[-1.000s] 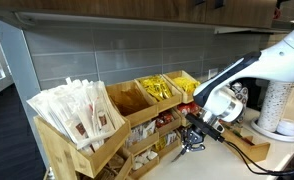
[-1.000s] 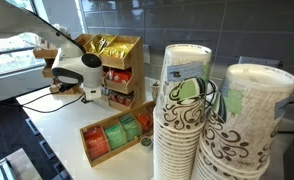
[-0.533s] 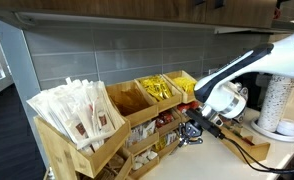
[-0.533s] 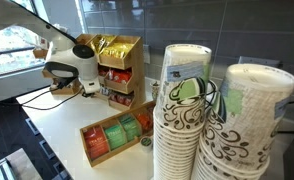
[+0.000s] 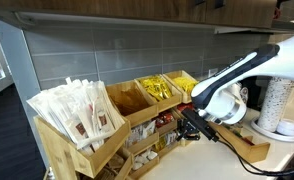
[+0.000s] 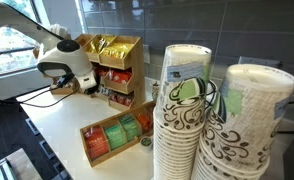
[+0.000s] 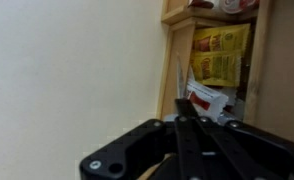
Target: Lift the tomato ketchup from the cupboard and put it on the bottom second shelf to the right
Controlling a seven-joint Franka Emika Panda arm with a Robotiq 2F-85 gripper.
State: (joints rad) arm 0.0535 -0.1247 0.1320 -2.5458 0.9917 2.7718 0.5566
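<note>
The cupboard is a light wooden rack of stepped bins, and it also shows in the other exterior view. In the wrist view a white sachet with red-brown print lies in a bin with yellow sachets. My gripper is shut, its black fingers pressed together and pointing at that white sachet from just in front of the rack. I see a thin, pale, pointed thing between the fingers. In both exterior views the gripper hangs at the rack's end, level with the lower tiers.
White paper-wrapped packets fill the rack's near end bin. A low wooden tray with green sachets lies on the white counter. Stacked paper cups stand close to one camera. A white cup stack and a cable sit behind the arm.
The shut gripper has moved up and in toward the rack's lower bins. The jaws have stayed shut throughout.
</note>
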